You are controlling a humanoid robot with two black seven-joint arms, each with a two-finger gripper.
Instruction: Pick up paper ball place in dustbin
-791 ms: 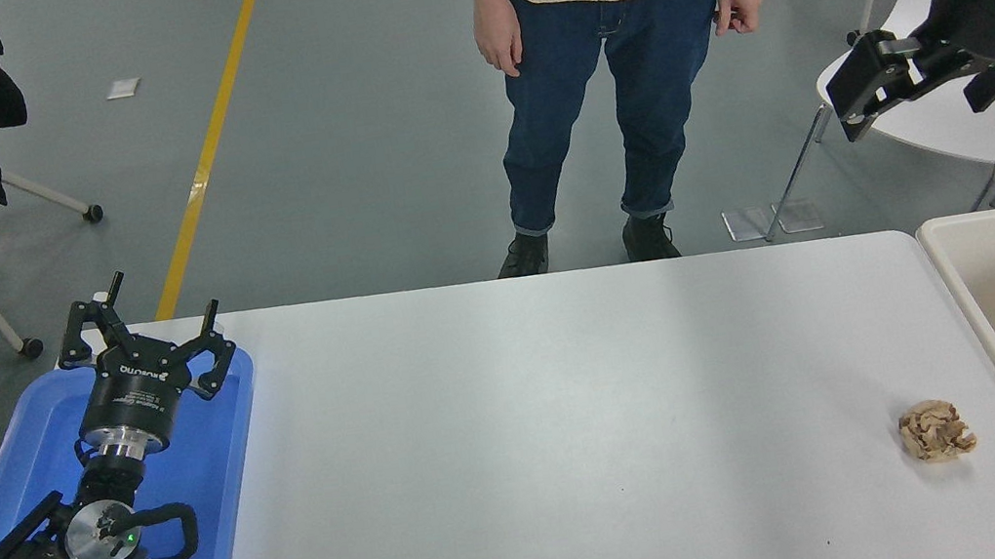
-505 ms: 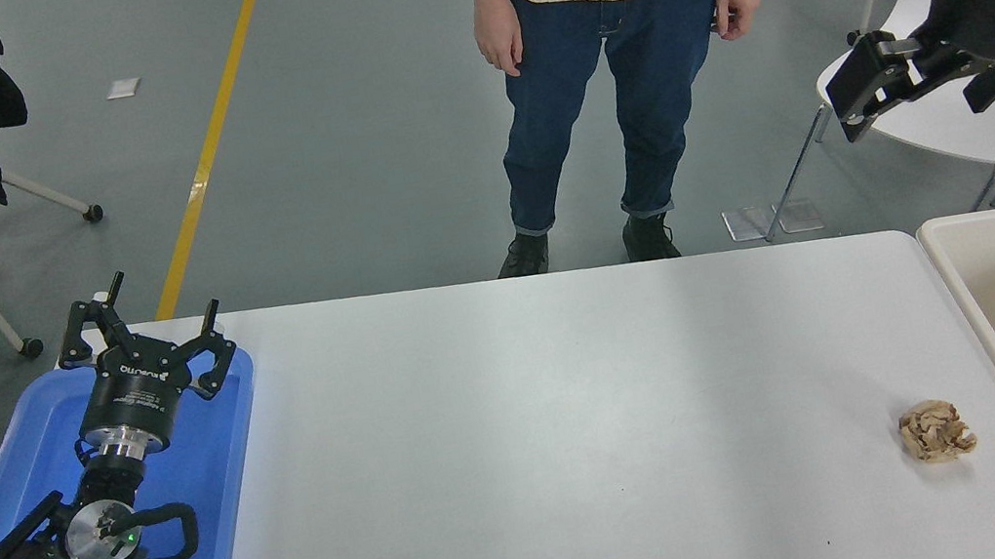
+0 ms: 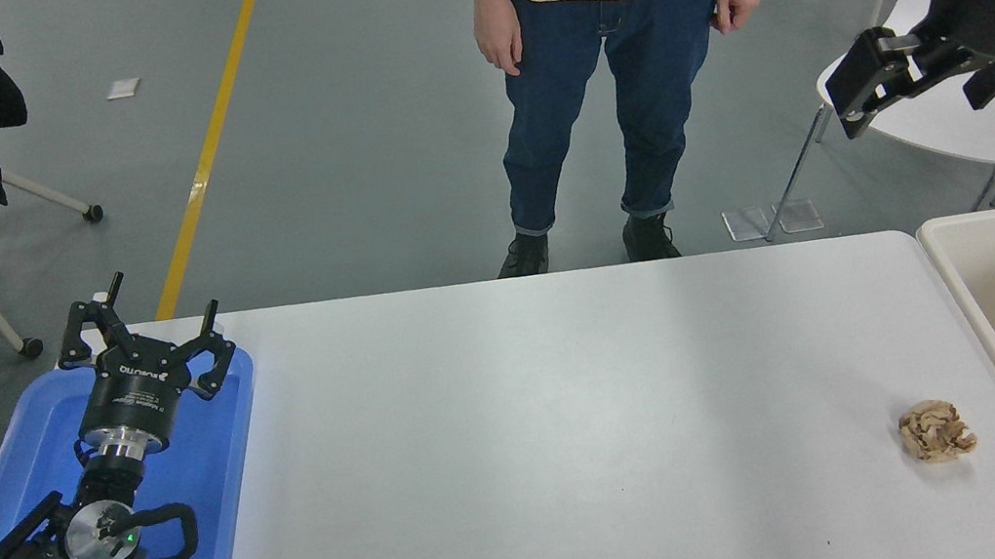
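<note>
The paper ball (image 3: 936,431), a small crumpled tan-brown wad, lies on the white table (image 3: 579,425) near its front right, close to the dustbin. The dustbin (image 3: 950,271), a large cream-beige bin with a thick rim, stands at the table's right end and is cut off by the picture's edge. My right gripper (image 3: 923,90) is open and empty, held high at the upper right, far above and behind the ball. My left gripper (image 3: 141,325) is open and parked over the blue tray at the lower left.
A shallow blue tray (image 3: 222,478) lies at the table's left end under the left arm. A person in a cream sweater and jeans (image 3: 622,54) stands at the far side. A white chair (image 3: 957,122) stands behind the right gripper.
My right gripper has not moved. The paper ball, the dustbin and the left arm have not moved.
</note>
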